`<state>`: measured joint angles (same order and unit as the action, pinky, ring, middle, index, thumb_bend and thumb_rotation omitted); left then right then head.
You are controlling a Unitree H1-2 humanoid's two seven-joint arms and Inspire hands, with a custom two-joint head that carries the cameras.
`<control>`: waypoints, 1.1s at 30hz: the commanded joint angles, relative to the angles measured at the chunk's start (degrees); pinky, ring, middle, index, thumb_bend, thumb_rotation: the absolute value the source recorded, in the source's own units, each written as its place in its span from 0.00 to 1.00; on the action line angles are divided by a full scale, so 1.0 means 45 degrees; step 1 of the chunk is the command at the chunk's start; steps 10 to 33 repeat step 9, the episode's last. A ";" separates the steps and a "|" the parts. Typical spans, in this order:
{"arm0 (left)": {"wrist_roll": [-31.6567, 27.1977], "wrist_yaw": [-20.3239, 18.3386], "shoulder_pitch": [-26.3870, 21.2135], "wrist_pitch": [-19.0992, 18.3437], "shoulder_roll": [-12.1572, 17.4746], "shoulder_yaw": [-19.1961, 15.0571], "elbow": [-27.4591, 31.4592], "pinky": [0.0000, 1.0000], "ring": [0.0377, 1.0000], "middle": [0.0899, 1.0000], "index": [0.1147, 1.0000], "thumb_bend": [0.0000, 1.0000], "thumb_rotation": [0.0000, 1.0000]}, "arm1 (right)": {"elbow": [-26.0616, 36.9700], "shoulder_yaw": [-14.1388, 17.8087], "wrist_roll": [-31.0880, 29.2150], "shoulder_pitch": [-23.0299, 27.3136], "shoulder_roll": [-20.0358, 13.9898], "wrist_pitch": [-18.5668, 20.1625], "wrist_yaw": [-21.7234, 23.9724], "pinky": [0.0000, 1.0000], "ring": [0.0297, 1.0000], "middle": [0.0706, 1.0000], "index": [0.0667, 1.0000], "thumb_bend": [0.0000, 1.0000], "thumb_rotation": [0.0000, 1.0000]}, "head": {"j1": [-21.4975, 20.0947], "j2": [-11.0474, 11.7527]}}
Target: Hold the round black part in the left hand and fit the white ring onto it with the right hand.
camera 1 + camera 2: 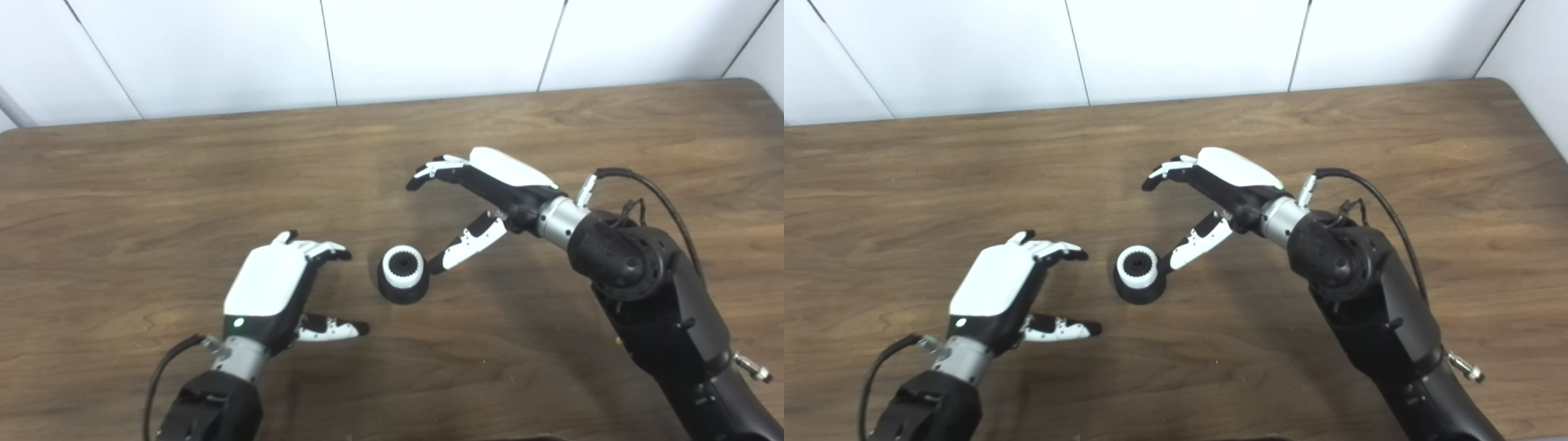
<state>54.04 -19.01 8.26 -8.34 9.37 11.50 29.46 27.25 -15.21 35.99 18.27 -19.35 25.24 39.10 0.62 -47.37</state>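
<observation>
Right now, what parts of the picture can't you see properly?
- Palm of the left hand: hidden under its own white back, both views.
- Whether the white ring is fully seated on the round black part: too small to tell.
- Whether the right hand's thumb touches it: unclear.

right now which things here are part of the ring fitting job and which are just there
Part of the job:
- round black part, standing on the table
- white ring, already seated on it
- left hand, open, holding nothing
- right hand, open, thumb tip close beside the part

Just there:
- wooden table
- white wall panels
</observation>
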 commanded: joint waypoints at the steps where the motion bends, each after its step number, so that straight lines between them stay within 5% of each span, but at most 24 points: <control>1: -0.1245 0.0579 0.0154 -0.0182 -0.0287 -0.0652 0.0765 0.75 0.80 0.79 0.79 0.88 0.37 | 0.0628 0.0493 -0.0347 -0.0027 -0.0300 0.0095 -0.0350 0.82 0.96 0.91 0.82 0.81 0.64 | -0.0031 0.0008; 4: -0.2844 0.0990 0.0472 -0.0103 -0.0413 -0.1582 0.0888 0.71 0.84 0.84 0.85 0.82 0.41 | 0.0837 0.1079 -0.0517 -0.0574 -0.0290 0.0304 -0.0566 0.82 0.94 0.90 0.84 0.71 0.81 | -0.0078 0.0038; 9: -0.5075 0.1169 0.0873 -0.0584 -0.0526 -0.2804 0.1153 0.84 0.88 0.89 0.92 0.79 0.55 | 0.1167 0.2210 -0.0657 -0.1550 0.0040 0.0368 -0.0687 0.84 0.92 0.89 0.87 0.63 0.99 | -0.0159 0.0088; 33: -0.5075 0.1169 0.0873 -0.0584 -0.0526 -0.2804 0.1153 0.84 0.88 0.89 0.92 0.79 0.55 | 0.1167 0.2210 -0.0657 -0.1550 0.0040 0.0368 -0.0687 0.84 0.92 0.89 0.87 0.63 0.99 | -0.0159 0.0088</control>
